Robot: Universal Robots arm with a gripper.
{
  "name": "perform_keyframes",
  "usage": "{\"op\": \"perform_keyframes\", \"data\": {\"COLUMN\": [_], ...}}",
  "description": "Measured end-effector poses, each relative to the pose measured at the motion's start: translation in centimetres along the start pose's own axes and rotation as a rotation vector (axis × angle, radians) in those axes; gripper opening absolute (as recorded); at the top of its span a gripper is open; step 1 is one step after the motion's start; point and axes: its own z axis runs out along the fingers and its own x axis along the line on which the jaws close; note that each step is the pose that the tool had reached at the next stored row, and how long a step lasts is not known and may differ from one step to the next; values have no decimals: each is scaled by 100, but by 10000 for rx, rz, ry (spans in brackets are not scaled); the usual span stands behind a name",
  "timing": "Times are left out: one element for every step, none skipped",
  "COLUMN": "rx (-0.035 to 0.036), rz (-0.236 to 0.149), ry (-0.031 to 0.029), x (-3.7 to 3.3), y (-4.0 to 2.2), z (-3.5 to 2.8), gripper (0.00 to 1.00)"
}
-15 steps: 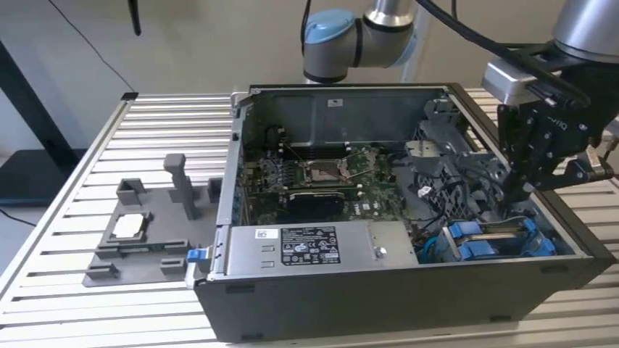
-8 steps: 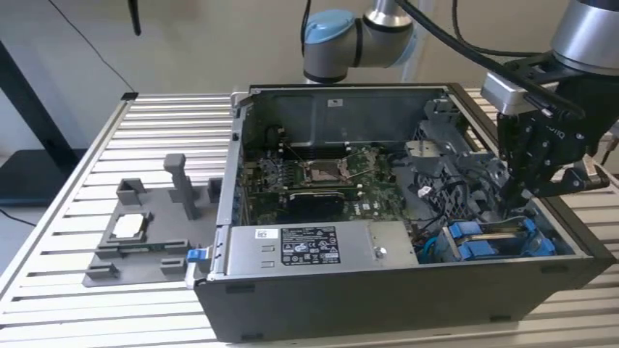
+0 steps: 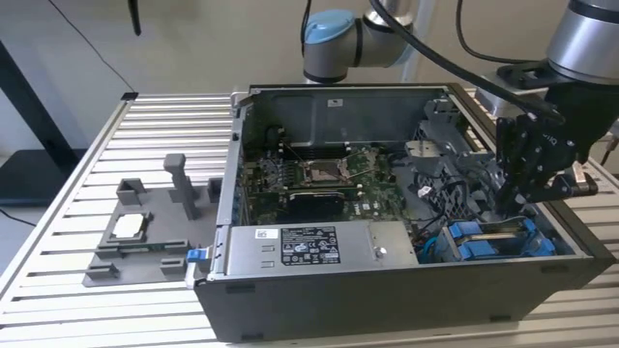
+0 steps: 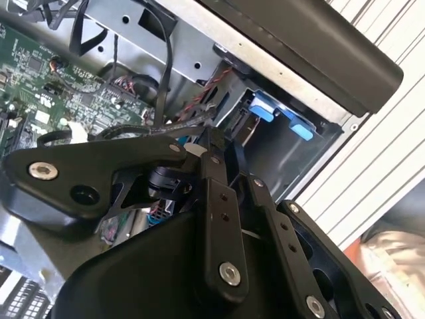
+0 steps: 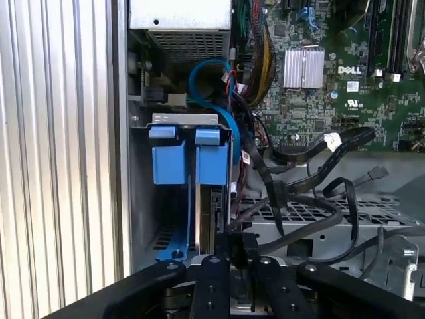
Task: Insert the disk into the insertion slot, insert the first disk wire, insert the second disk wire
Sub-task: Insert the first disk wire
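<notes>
Nearest the lens in the first wrist view, the gripper (image 5: 240, 258) was seen as a black linkage. Its fingers (image 5: 212, 282) were drawn narrow on a dark block, taken to be a wire plug (image 5: 243, 244), though its shape could not be fully made out.

At the exterior view's left, a grey fixture (image 3: 145, 250) carrying a small square chip (image 3: 129, 226) was laid on the slatted counter (image 3: 164, 116), well apart from the work. Beside it stood the open computer case (image 3: 387, 304), with the power supply (image 3: 309, 246) at its near edge and the motherboard (image 3: 329, 174) behind. Towards the exterior view's right, the disk (image 3: 480, 250) was found in the insertion slot (image 5: 184, 119) of the grey drive cage, with its blue carrier tabs uppermost. The first step was therefore judged done. The gripper was poised just above the cage, among loose black cables (image 5: 312, 199).

For the wire to be seated well, the plug would have to be held square to the drive's connector and pressed straight in, without tilt. The loose cables were judged likely to snag or be trapped beneath the plug, so a clear path was needed. Only light pressure was thought right, since a keyed plug forced askew could be damaged.
</notes>
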Motion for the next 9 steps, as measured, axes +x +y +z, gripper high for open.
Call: {"op": "perform_keyframes", "data": {"rx": [-6,-7,-9,-10,-11,-13,-17,-24,-33], "rz": [87,146,185,205,219,230,237,245,251], "ry": [4,8,9,7,6,4,3,3,3], "x": [0,0,0,1,2,3,5,9,13], "y": [1,0,-3,-9,-17,-25,-33,-40,-47], "z": [9,15,19,23,25,28,30,31,32], "gripper": [20,20,20,20,20,20,20,20,20]}}
